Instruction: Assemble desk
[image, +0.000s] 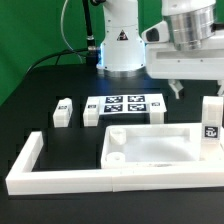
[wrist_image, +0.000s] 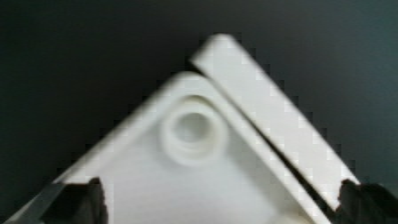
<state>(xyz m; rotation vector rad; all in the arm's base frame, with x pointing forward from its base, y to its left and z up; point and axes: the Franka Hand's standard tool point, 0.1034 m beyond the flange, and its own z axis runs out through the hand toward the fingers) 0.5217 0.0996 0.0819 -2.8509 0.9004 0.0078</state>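
The white desk top (image: 160, 146) lies flat at the front of the table, rim up, with a round corner hole (image: 117, 136). Two small white tagged legs (image: 64, 112) (image: 90, 113) stand to its left in the exterior view, and a third leg (image: 211, 119) stands at its right end. My gripper (image: 180, 86) hangs well above the right part of the table, open and empty. In the wrist view my gripper (wrist_image: 214, 210) looks down on one corner of the desk top (wrist_image: 160, 175) with its hole (wrist_image: 191, 130), seen between the dark fingertips (wrist_image: 68, 205).
The marker board (image: 125, 103) lies behind the desk top, in front of the robot base (image: 122, 45). Long white frame bars run along the left (image: 25, 158) and front (image: 110, 184). A white bar (wrist_image: 267, 90) lies beside the desk top's corner in the wrist view.
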